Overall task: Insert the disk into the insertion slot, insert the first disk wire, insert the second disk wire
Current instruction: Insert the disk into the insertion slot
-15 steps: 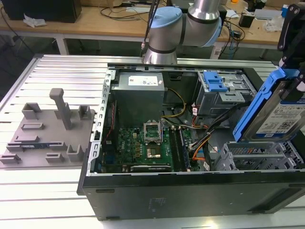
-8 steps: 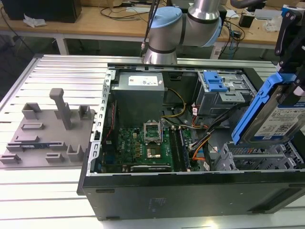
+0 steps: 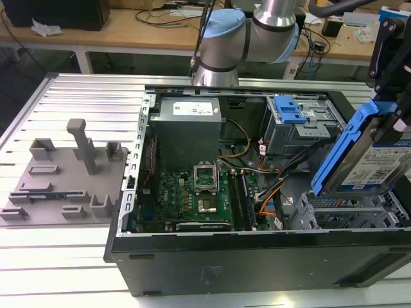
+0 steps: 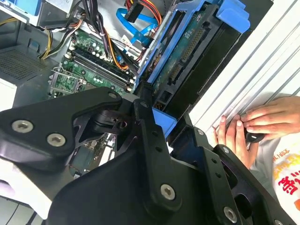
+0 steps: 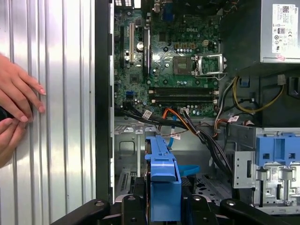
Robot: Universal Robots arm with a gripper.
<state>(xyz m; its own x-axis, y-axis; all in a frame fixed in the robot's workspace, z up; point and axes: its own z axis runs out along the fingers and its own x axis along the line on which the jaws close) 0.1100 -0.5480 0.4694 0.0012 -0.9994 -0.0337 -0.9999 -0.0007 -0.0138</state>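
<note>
The disk [image 3: 374,165] is clamped, tilted, in the gripper [image 3: 389,125] just above the insertion slot [image 3: 340,215]; the first step seems underway, and levelling is likely needed.

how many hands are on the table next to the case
2, both on the ribbed table beside the case: one hand resting on it, the other hand close against the first and partly cut off by the frame edge.

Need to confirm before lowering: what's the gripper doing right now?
Gripper: shut on the disk, held tilted above the insertion slot.
Person's hands: resting on the table; whether they hold anything cannot be told.
</note>
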